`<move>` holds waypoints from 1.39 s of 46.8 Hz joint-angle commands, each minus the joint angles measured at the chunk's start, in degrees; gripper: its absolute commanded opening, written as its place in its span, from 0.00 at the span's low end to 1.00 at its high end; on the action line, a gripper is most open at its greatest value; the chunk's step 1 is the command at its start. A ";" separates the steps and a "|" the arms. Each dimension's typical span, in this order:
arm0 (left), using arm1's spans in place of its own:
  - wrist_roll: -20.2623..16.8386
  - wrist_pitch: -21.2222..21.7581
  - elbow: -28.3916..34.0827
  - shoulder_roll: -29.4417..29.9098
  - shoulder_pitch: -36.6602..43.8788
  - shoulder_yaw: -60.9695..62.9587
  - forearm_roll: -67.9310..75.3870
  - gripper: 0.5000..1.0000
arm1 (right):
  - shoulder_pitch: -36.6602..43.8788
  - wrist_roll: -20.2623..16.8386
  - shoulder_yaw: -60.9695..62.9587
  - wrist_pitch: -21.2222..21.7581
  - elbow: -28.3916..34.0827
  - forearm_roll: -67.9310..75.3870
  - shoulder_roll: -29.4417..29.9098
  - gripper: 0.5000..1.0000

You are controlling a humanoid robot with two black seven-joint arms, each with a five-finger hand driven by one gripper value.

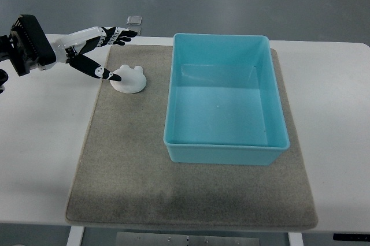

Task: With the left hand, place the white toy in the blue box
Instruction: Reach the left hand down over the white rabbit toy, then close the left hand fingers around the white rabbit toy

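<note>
Right now the left hand [95,49] reaches in from the left edge near the top, arm dark at the wrist, white and black segments along the fingers. Fingers are spread and extended, nothing gripped: the upper fingers [118,34] point right, toward the blue box, and the lower digit, probably the thumb [95,70], angles down with its black tip touching or just at the left side of the white toy [129,78]. Can't tell if it's real contact or only overlap from this angle. White toy sits flat on the grey mat [127,171], near the mat's far left corner, with small rounded bumps on its top. It is outside the blue box [225,148], just to the left of the box's left wall, a strip of mat between them. Blue box is open-topped, rectangular, on the right half of the mat. Mat lies on the white table [40,142]. Two small squarish tiles [135,19] lie on the floor beyond the table's far edge.
</note>
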 commanded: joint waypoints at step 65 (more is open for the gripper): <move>-1.15 24.79 6.16 -5.01 -0.85 13.25 10.96 0.73 | 0.00 0.01 0.00 0.00 0.00 0.00 0.00 0.87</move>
